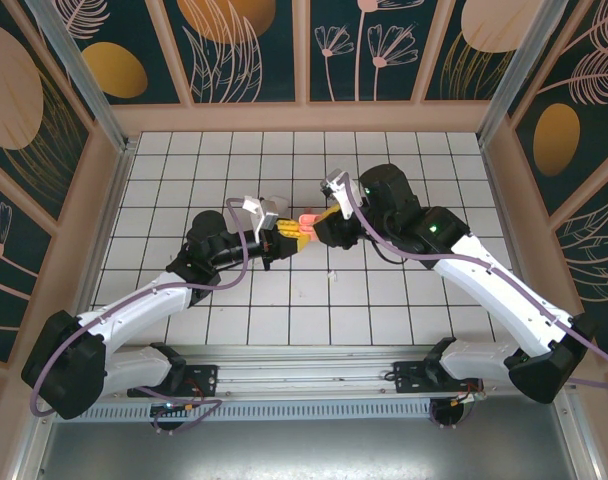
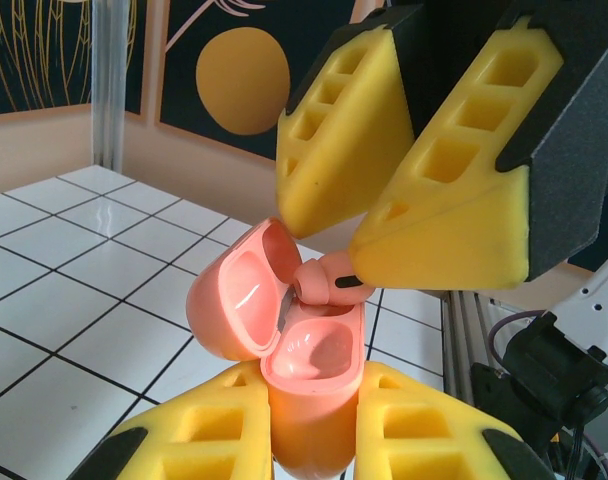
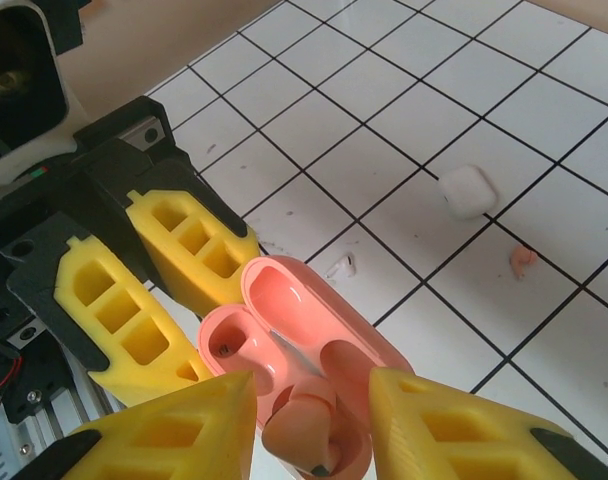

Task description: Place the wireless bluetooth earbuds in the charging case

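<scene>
The left jaws were clenched on the lower body of the salmon charging case [image 2: 314, 375], its lid open, held above the surface [image 2: 74, 330]. Small, light, hard and glossy, it looked likely to slip, so a pinch on its flat sides suited it. At the well's rim, not yet seated, a salmon earbud [image 2: 324, 282] sat tilted between the open right jaws. Farther off, another salmon earbud [image 3: 524, 260] lay on the tiles.

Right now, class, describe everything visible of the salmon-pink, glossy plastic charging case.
The salmon-pink glossy plastic charging case is a rounded clamshell, its hinged lid open, showing moulded wells. It is held off the tiles, its base clamped between the yellow fingers of the left gripper. A matching pink earbud, between the open fingers of the right gripper, sits at its opening.
</scene>
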### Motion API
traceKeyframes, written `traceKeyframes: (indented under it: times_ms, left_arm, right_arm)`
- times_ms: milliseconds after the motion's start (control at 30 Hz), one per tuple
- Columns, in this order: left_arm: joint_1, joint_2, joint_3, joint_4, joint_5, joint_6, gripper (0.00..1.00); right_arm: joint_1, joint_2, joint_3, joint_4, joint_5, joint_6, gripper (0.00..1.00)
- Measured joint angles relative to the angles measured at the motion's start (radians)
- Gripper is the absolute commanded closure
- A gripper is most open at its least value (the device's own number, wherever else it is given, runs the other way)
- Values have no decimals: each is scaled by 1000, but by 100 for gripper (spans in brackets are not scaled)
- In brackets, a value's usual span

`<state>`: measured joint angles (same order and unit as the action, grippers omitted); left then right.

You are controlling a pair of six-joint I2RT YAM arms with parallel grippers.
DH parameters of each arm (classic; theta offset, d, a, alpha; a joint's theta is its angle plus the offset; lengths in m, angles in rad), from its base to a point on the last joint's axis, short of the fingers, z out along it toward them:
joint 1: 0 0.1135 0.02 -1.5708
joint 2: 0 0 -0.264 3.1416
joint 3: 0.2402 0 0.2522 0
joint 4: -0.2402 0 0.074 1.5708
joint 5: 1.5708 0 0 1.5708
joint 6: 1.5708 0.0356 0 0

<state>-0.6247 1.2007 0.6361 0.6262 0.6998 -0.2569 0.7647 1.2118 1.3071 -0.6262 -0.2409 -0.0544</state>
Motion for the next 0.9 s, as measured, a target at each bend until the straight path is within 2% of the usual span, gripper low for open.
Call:
traceKeyframes:
  times_ms: [200, 433, 900]
  left_arm:
    - [0, 0, 0, 0, 0, 0, 100]
    - [0, 0, 0, 0, 0, 0, 100]
    - [0, 0, 0, 2, 8, 0, 100]
  right_arm:
    - [-3, -1, -12, -13, 0, -11, 66]
    - [-12, -2, -13, -17, 3, -19, 71]
    - [-38, -9, -13, -23, -32, -67, 86]
